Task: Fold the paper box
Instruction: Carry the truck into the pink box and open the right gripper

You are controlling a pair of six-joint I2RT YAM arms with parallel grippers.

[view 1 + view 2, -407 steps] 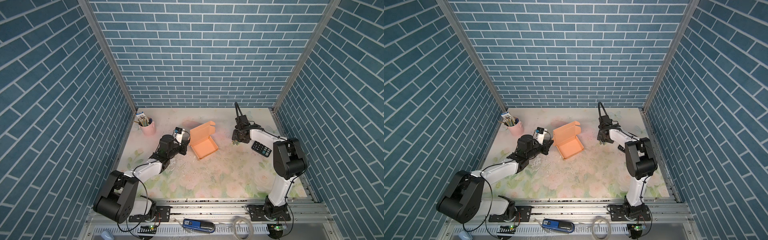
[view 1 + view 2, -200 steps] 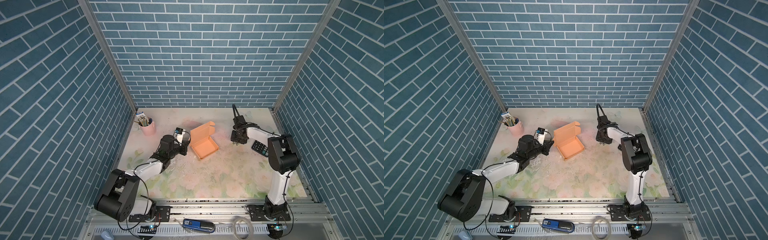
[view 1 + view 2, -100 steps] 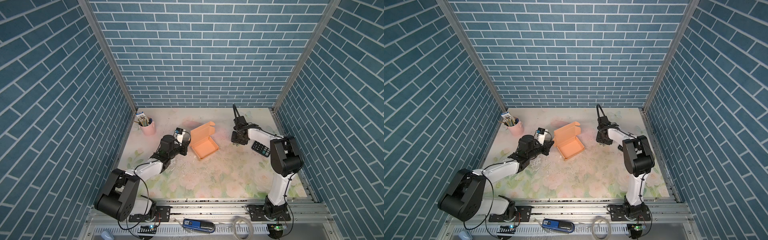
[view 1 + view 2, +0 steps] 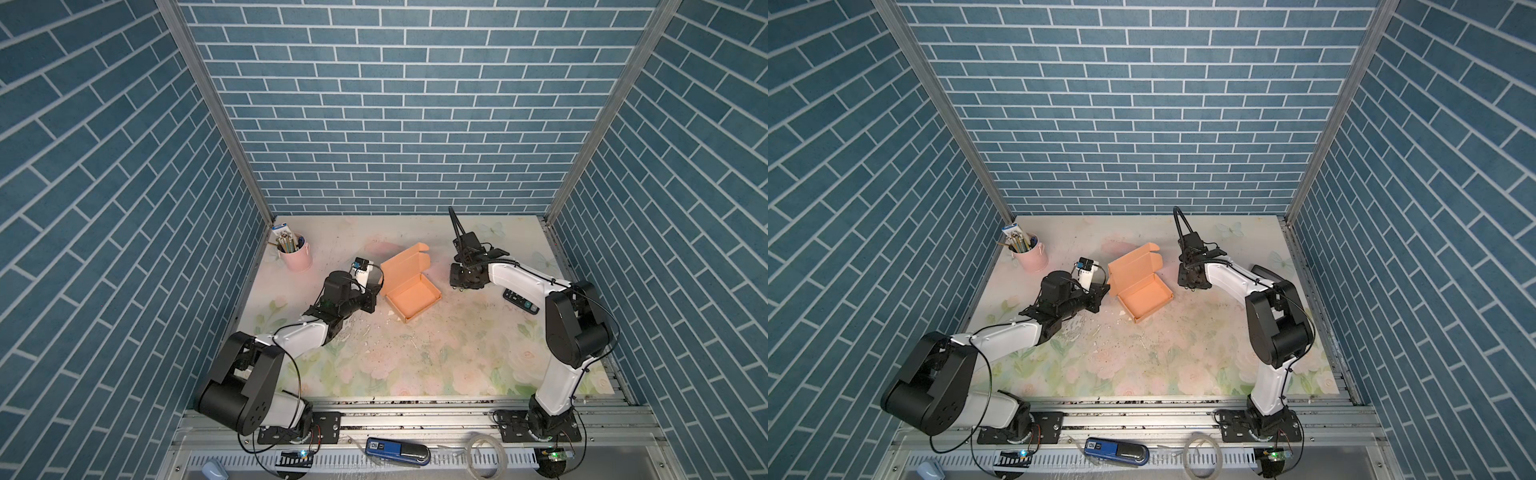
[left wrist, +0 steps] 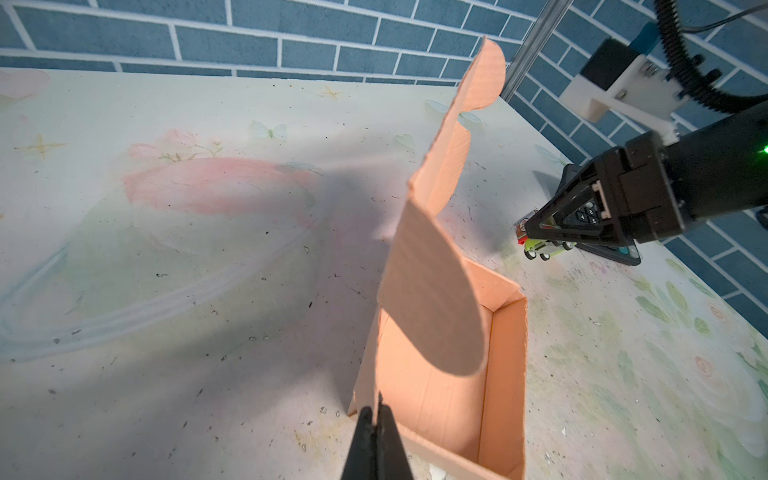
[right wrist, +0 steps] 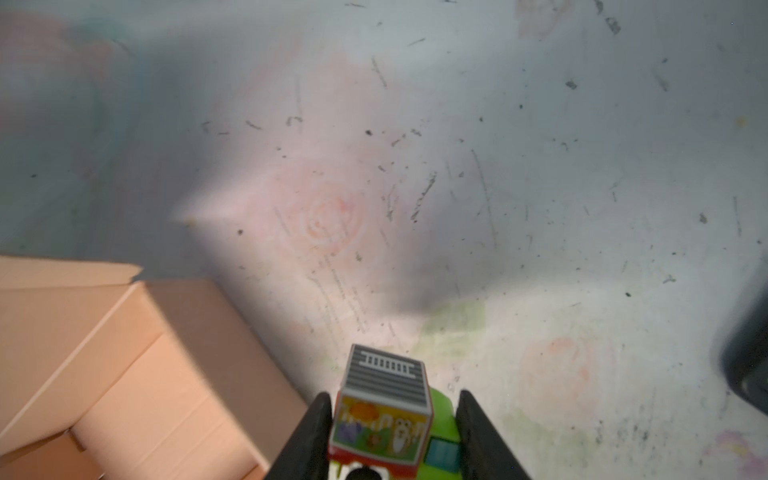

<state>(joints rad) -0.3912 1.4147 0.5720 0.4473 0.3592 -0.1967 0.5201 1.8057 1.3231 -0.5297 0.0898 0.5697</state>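
On the front rail lies a blue device [image 4: 397, 447]. Past it, on the flowered bench [image 4: 415, 357], a black calculator [image 4: 521, 300] lies toward the right edge, partly under the right arm. The box [image 4: 415, 296] sits about mid-width, toward the back. It is an open orange tray lying skewed, and its lid [image 4: 405, 264] stands up from the far-left wall with rounded flaps along its free edge. The left tool [image 5: 377, 415] is at the tray's left corner. Its fingers [image 5: 363, 440] are pressed together on a thin edge of card where lid and wall meet (the left wrist view shows a sliver of card running down between them). Right of the box and clear of it, the right tool [image 6: 392, 397] points down and pinches a truck [image 6: 384, 386] across its sides. This is a toy with a green cab and a picture-printed body. I cannot tell whether its wheels touch the bench or hang just above it. Farthest back, by the left wall, stands a pink cup [image 4: 297, 257] of pens.
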